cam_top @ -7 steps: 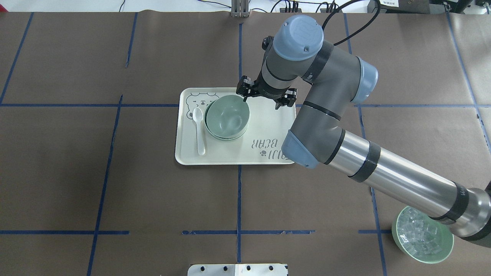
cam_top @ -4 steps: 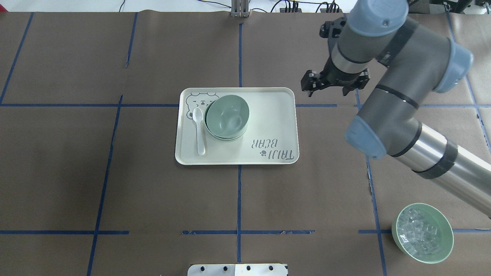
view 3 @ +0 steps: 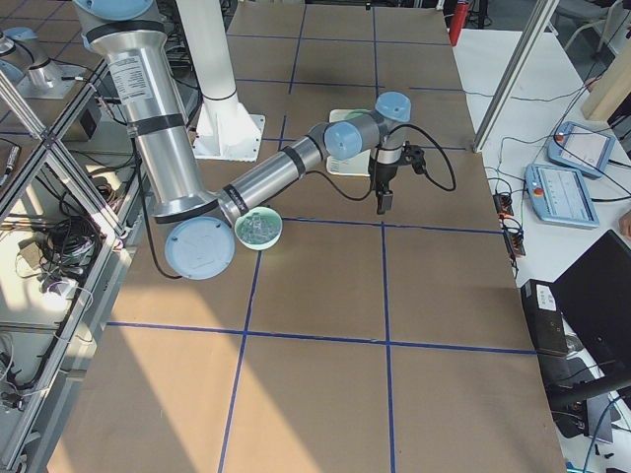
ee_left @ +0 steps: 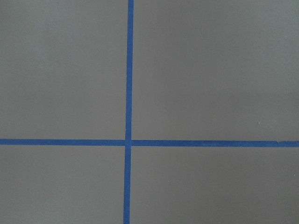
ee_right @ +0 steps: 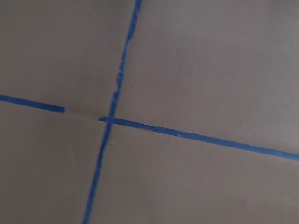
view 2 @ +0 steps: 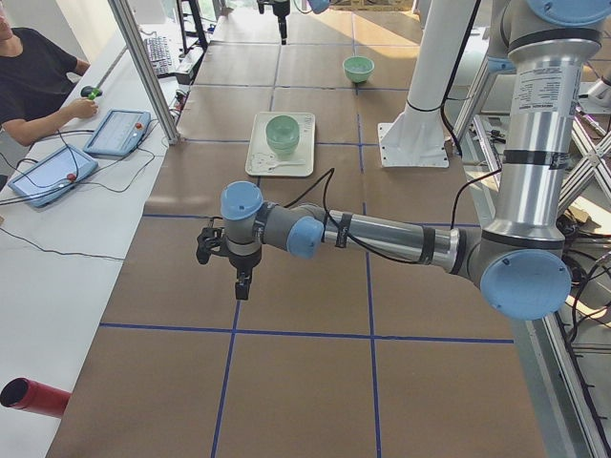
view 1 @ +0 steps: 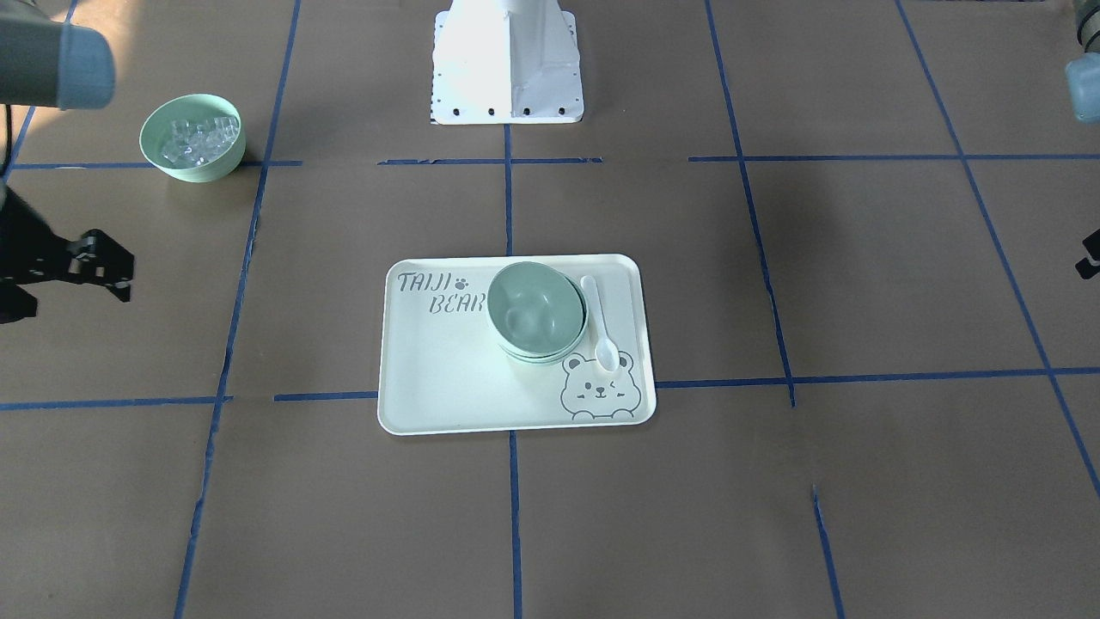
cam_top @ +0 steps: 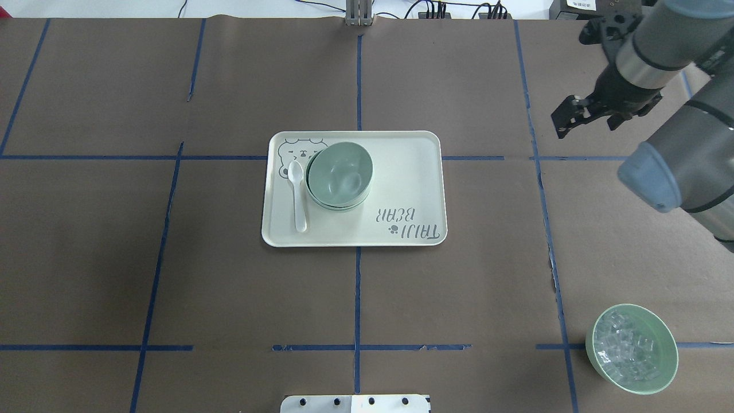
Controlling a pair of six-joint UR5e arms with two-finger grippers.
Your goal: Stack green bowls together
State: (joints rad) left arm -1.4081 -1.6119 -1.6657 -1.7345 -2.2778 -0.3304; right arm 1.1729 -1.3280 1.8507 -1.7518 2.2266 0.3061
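The bowls (cam_top: 339, 175) are mint green, the tray (cam_top: 407, 183) cream with grey bear print, the table (cam_top: 229, 298) brown.

The overhead camera sits behind me, above my shoulders, looking forward and down on the table (cam_top: 459, 287); my right arm (cam_top: 699, 137) enters from its right. The front camera faces me from across the table, steeply down, my base (view 1: 507, 69) at its top, so my sides are swapped there. Both share the bear-print tray (cam_top: 401, 172) with the green bowls (cam_top: 339, 172) at mid-table, and the bowl of clear cubes (cam_top: 590, 347) near my right side. The end cameras look along the table from high up: the left one has my left arm (view 2: 382, 234) near and large, the right one my right arm. Each wrist camera looks down from close on the table's crossing blue tape (ee_left: 129, 70).
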